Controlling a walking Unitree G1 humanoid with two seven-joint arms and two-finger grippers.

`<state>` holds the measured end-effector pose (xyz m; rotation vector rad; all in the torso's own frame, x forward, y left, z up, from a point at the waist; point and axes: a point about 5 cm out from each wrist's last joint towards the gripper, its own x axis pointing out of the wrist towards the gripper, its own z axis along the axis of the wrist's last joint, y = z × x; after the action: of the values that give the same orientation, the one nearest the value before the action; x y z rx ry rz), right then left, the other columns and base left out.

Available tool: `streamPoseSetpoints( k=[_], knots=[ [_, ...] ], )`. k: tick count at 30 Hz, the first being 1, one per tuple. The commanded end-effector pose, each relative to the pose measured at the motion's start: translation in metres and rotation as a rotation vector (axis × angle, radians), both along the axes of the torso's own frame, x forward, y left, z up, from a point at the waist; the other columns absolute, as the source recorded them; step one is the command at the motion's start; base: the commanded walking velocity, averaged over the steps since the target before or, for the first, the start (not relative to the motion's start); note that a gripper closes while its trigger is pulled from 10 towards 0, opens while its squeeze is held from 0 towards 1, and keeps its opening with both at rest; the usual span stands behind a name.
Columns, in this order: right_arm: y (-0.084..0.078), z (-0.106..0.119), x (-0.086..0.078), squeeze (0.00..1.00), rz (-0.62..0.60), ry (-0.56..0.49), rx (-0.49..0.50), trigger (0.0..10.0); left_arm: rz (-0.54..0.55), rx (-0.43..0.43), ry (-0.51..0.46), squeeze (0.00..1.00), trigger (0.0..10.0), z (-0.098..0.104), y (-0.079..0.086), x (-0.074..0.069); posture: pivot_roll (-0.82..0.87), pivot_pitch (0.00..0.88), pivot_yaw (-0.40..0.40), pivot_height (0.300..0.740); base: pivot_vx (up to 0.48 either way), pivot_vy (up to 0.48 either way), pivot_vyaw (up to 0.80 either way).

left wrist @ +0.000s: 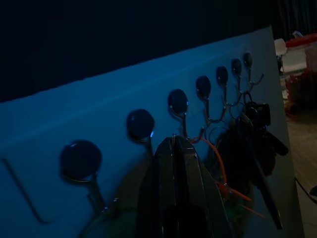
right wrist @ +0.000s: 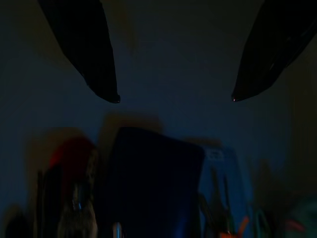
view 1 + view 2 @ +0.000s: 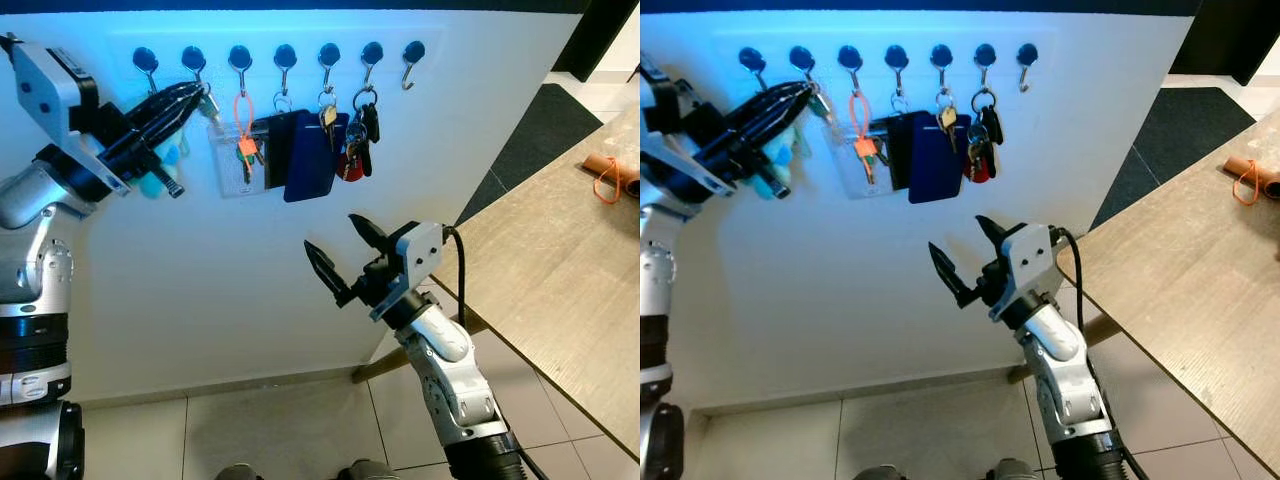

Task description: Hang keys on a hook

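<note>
A row of seven dark-capped hooks (image 3: pixel 285 57) ran along the top of the white wall panel (image 3: pixel 240 290); this row is the reference for all positions below. The left claw (image 3: pixel 200 95) was raised to the second hook from the left end (image 3: pixel 194 60), its fingers clenched together with the tips touching that hook's metal. A set of keys with a teal fob (image 3: pixel 158 175) hung just beneath the left claw, near the first two hooks; whether the fingers gripped its ring or the ring sat on the hook could not be determined. An orange loop with a clear card holder (image 3: pixel 238 150), a dark blue wallet (image 3: pixel 310 160) and a bunch of keys with a red tag (image 3: pixel 352 150) hung from the middle hooks. The last hook on the right (image 3: pixel 411 58) was bare. The right claw (image 3: pixel 340 250) hovered well below the row, released, fingers spread wide and holding nothing. A wooden tabletop (image 3: pixel 560 270) stood to the right of the panel.
</note>
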<state>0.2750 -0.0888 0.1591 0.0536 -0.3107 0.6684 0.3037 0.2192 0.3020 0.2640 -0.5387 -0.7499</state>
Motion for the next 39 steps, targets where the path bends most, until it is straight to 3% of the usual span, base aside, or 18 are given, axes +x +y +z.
streamPoseSetpoints(
  k=[1, 15, 23, 29, 39],
  knots=[
    [0.001, 0.002, -0.001, 0.00, 0.006, 0.003, 0.003, 10.0, 0.035, -0.026, 0.009, 0.00, 10.0, 0.003, 0.007, 0.003, 0.03, 0.091, -0.047, 0.740, 0.000, 0.000, 0.00],
    [0.001, 0.004, -0.001, 0.00, 0.010, 0.007, -0.001, 10.0, -0.006, -0.033, 0.035, 0.00, 10.0, -0.001, 0.000, 0.003, 0.03, 0.092, -0.046, 0.740, 0.000, 0.000, 0.00],
    [0.002, 0.004, -0.001, 0.00, 0.013, 0.003, -0.009, 10.0, -0.036, -0.005, 0.074, 0.00, 10.0, -0.007, -0.016, 0.006, 0.03, 0.092, -0.046, 0.740, 0.000, 0.000, 0.00],
    [0.002, 0.005, -0.001, 0.00, 0.015, 0.000, -0.013, 10.0, 0.019, 0.029, 0.104, 0.00, 10.0, -0.014, -0.018, 0.014, 0.02, 0.092, -0.045, 0.740, 0.000, 0.000, 0.00],
    [0.004, 0.005, -0.002, 0.00, 0.018, 0.002, -0.009, 10.0, 0.082, -0.017, 0.135, 0.00, 10.0, -0.013, -0.010, 0.020, 0.02, 0.089, -0.042, 0.740, 0.000, 0.000, 0.00]
  ],
)
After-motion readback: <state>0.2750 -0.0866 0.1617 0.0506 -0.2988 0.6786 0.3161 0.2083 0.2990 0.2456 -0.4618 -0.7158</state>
